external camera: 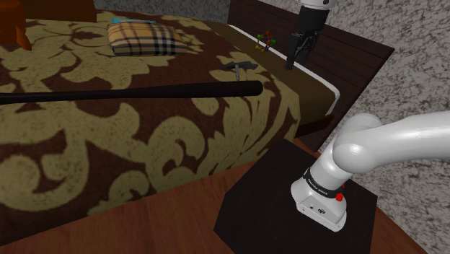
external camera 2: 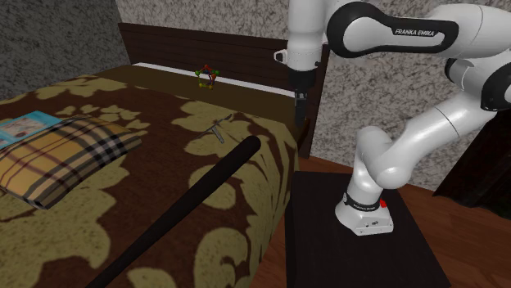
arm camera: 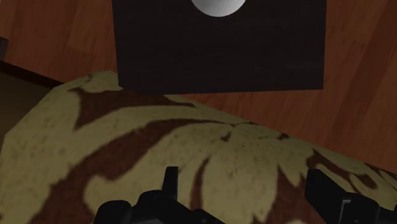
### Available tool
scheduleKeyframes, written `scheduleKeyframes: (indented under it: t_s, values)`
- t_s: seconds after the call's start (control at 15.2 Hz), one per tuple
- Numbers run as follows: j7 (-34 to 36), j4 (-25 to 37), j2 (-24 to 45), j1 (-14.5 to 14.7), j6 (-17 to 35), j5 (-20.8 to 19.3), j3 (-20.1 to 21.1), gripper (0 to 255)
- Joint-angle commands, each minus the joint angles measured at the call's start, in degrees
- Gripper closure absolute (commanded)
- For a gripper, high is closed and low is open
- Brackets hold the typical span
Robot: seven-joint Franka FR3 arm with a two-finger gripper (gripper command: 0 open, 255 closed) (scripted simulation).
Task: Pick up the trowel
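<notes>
**Open gripper over bed edge, trowel untouched**

Gripper (external camera: 293, 62) hangs above the bed's (external camera: 86, 166) edge on the stand (external camera: 267, 195) side. Its fingers (arm camera: 170, 181) are apart, holding and touching nothing. The wrist view shows the patterned spread under them. The shoulder view shows the trowel (external camera: 241, 68), small and grey, flat on the bed near the pole's (external camera: 144, 92) tip. It is too small to tell its axis or pointing.

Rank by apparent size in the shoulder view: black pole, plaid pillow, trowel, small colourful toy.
1. Black pole, longest by far, though thin.
2. Plaid pillow, shorter but much broader.
3. Trowel and colourful toy: both tiny and look alike; the toy lies farther from the camera, so no ranking.
</notes>
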Motion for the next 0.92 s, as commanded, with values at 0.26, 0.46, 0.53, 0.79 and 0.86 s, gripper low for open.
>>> scheduleKeyframes:
  t_s: [0.26, 0.46, 0.53, 0.79, 0.86]
  values:
    - [1.0, -6.9, -0.5, -1.1, 13.0, -1.1, -1.2, 0]
    - [1.9, -11.1, 0.5, -2.0, 23.1, -2.0, -2.2, 0]
    - [2.1, -12.4, 1.1, -2.4, 26.5, -2.3, -2.5, 0]
    - [3.3, -16.1, 4.9, -3.7, 40.6, -3.5, -3.9, 0]
    - [3.6, -16.8, 6.2, -4.0, 44.2, -3.8, -4.3, 0]
